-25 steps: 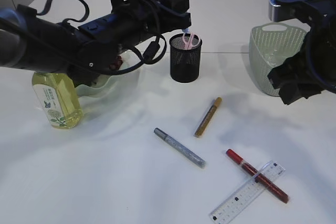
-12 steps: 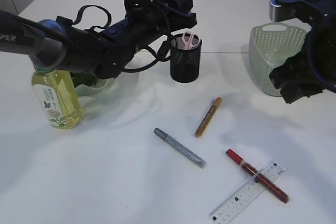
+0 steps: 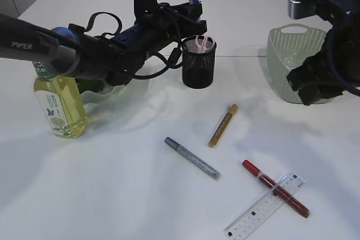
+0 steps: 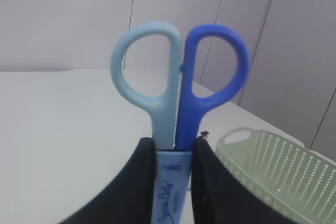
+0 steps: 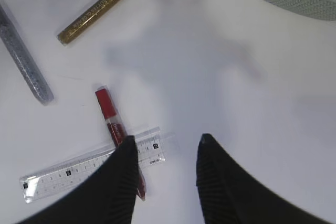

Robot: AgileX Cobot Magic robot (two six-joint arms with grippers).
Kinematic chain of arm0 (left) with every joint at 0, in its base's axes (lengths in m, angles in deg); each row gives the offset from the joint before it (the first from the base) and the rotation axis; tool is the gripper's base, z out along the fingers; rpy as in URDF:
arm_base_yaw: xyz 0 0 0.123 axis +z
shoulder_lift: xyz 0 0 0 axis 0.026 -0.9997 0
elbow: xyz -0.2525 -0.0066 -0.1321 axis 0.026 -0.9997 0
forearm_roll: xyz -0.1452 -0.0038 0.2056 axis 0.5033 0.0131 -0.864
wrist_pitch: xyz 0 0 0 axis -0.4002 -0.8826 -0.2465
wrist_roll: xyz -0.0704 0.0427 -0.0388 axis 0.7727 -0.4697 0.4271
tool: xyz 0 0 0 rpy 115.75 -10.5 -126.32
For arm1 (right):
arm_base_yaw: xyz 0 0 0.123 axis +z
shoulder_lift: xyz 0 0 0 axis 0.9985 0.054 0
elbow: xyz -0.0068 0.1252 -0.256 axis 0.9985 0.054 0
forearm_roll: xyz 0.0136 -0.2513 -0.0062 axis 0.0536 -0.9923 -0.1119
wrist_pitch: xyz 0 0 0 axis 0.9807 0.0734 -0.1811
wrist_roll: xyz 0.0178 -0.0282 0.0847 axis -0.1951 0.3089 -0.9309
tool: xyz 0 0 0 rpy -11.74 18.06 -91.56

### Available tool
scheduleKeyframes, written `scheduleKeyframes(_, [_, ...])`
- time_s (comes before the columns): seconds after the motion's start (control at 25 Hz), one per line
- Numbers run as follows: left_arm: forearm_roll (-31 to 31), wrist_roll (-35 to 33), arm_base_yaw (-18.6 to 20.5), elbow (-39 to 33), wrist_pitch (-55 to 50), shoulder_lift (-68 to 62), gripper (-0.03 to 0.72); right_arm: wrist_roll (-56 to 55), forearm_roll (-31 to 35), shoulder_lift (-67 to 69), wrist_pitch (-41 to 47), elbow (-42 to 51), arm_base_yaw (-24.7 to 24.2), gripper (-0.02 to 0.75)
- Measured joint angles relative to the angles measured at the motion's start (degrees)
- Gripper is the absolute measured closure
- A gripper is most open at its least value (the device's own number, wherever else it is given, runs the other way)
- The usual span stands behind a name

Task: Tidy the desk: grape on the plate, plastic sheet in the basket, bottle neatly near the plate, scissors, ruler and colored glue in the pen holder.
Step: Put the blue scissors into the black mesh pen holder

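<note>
Left fingers (image 4: 173, 182): I clamp the scissors (image 4: 178, 85) by the blades, handles up — above the pen holder (image 3: 198, 62).
Right fingers (image 5: 165, 148): parted, empty, over the ruler (image 5: 92, 170) and red glue pen (image 5: 116, 129) on the counter (image 3: 112, 184).

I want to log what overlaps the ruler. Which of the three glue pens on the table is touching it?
The red glue pen: it crosses the clear ruler near the front right. The gold pen and silver pen lie apart, clear of it.

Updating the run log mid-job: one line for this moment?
left gripper: shut on scissors, above pen holder | right gripper: open, empty | ruler, glue pens: on table
</note>
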Motion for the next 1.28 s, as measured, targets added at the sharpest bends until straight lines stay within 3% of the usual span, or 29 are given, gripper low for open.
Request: scheduleKeyframes(1.28, [0.0,-0.1,1.9,10.9,-6.5,-9.4,0.559,0.0,-0.1,0.0,-2.5,0.0,0.0,0.427])
